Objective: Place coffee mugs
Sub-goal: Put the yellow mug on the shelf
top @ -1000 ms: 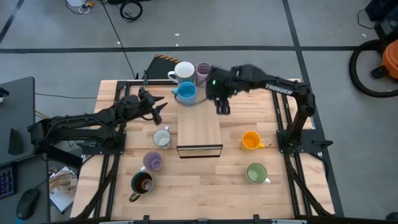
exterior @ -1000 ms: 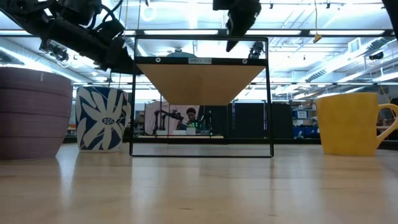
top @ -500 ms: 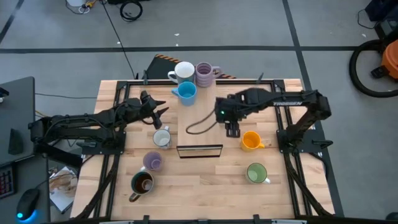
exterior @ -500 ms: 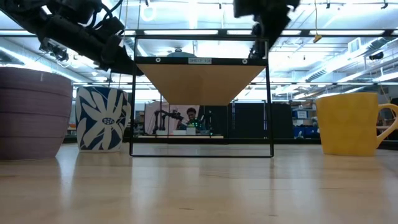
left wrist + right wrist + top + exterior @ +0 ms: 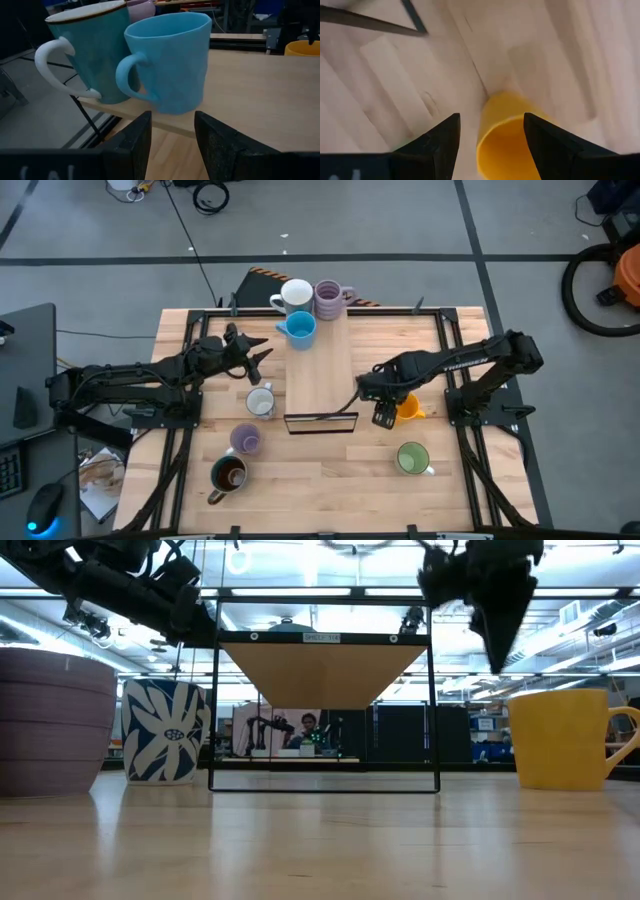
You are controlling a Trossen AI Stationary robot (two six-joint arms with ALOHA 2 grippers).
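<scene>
My wooden table (image 5: 330, 470), with a raised shelf (image 5: 320, 380) and five mugs (image 5: 412, 457) directly on it.

small handled orange ceramic mug (image 5: 404, 406): orange-yellow
round blue ceramic mug (image 5: 299, 328): light blue
patterned white ceramic mug (image 5: 166, 731): white with blue flowers
ribbed lilac ceramic mug (image 5: 55, 722): lilac

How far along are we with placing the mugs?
Three mugs stand on the shelf: teal mug, lilac mug, blue mug. The right gripper, open, hangs over the orange mug. Four others wait on the table; the left gripper idles, open.
</scene>
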